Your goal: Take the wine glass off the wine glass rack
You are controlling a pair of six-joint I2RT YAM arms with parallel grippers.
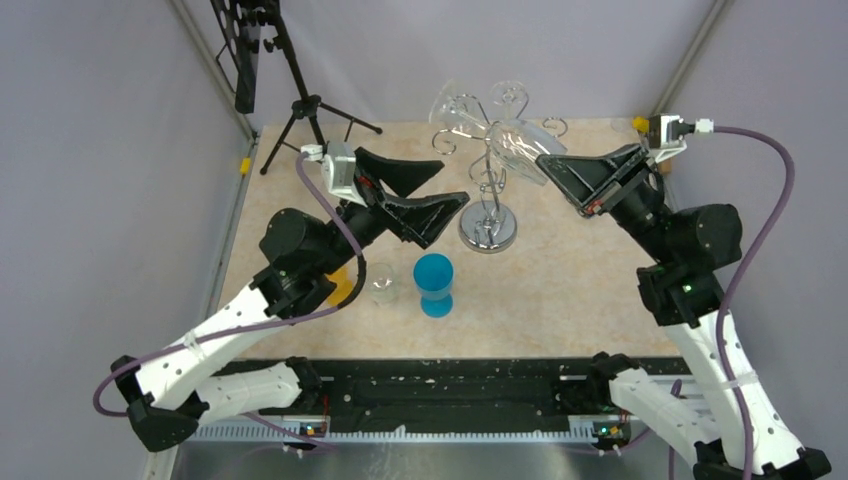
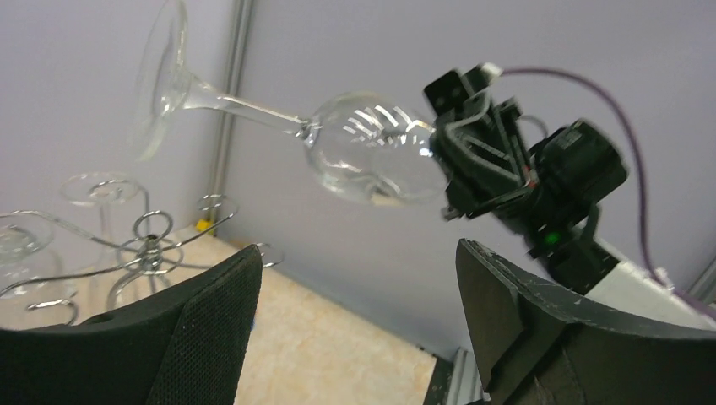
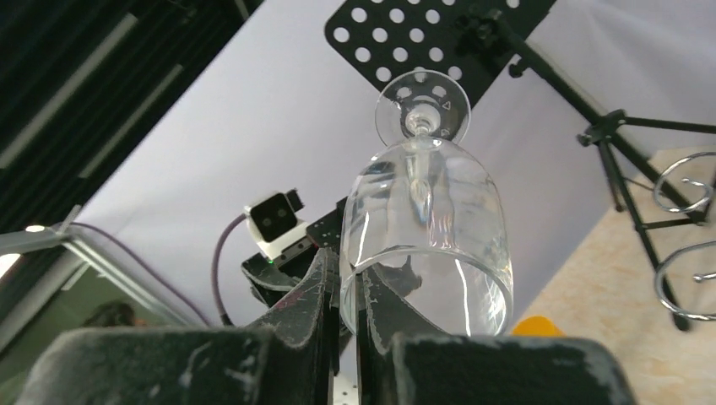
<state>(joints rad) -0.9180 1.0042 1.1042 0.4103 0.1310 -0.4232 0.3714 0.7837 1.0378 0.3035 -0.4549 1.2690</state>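
Bright, even light; glints on wine glass (image 2: 371, 152).

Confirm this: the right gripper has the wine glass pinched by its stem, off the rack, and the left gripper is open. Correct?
Not quite. The right gripper pinches the wine glass by the rim of its bowl, not the stem; the right wrist view shows it. The rest holds: the glass is off the wine glass rack and the left gripper is open.

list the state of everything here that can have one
rack: standing upright
wine glass: off the rack, tipped sideways, held by its rim
right gripper: shut on the wine glass
left gripper: open, empty
blue cup: upright
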